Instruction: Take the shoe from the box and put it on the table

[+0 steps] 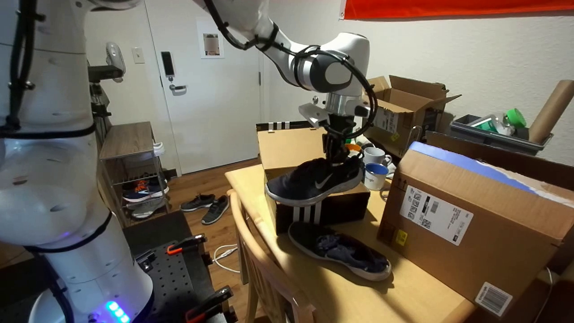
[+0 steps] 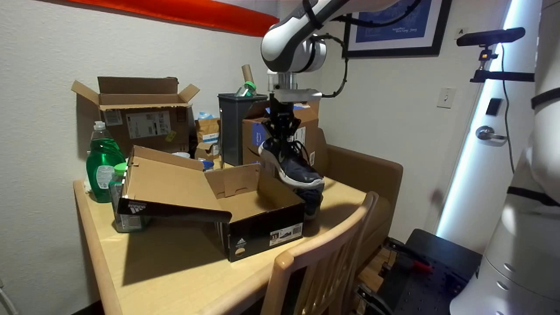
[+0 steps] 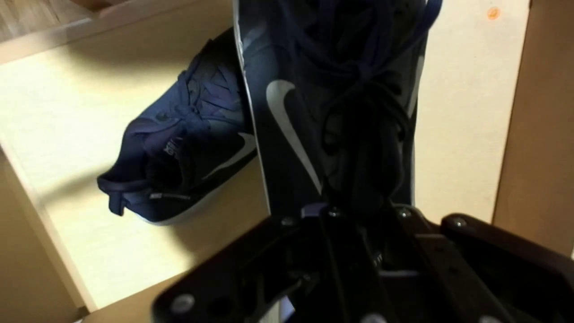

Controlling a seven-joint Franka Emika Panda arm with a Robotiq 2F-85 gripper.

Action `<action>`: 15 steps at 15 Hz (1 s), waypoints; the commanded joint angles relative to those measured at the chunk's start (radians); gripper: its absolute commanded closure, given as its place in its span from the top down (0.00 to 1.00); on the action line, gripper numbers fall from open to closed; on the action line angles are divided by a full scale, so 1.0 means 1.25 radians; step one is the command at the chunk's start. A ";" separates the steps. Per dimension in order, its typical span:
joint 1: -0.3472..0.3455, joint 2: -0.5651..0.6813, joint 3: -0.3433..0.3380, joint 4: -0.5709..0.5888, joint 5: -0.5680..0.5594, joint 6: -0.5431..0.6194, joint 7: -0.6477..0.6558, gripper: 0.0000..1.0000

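My gripper (image 1: 336, 158) is shut on the heel end of a dark navy shoe (image 1: 305, 184), also seen in an exterior view (image 2: 294, 168) and the wrist view (image 3: 287, 148). The shoe hangs in the air, toe tilted down, beside the box's long side and above the table (image 1: 419, 280). The matching shoe (image 1: 336, 251) lies on the table beside the box; the wrist view shows it left of the held shoe (image 3: 188, 148). The black box (image 2: 267, 238) stands open, lid folded back; its visible inside is bare cardboard. The fingertips are partly hidden by the shoe.
A large brown box (image 1: 484, 224) stands near the shoes. A wooden chair (image 2: 328, 253) is against the table edge. Mugs (image 1: 376, 175), a green bottle (image 2: 104, 162), a grey bin (image 2: 232, 131) and another brown box (image 2: 144, 122) stand farther along the table.
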 commanded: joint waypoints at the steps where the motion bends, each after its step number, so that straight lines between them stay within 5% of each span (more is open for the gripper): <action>1: -0.035 -0.073 -0.012 -0.097 0.052 0.009 -0.007 0.04; 4: -0.060 -0.084 -0.025 -0.125 0.085 0.012 -0.030 0.04; 5: -0.049 -0.041 -0.020 -0.082 0.060 0.001 -0.011 0.16; 9: -0.061 -0.049 -0.027 -0.097 0.068 0.000 -0.020 0.16; 10: -0.060 -0.049 -0.026 -0.097 0.069 0.000 -0.020 0.04; 15: -0.102 -0.067 -0.067 -0.120 0.053 0.029 -0.068 0.04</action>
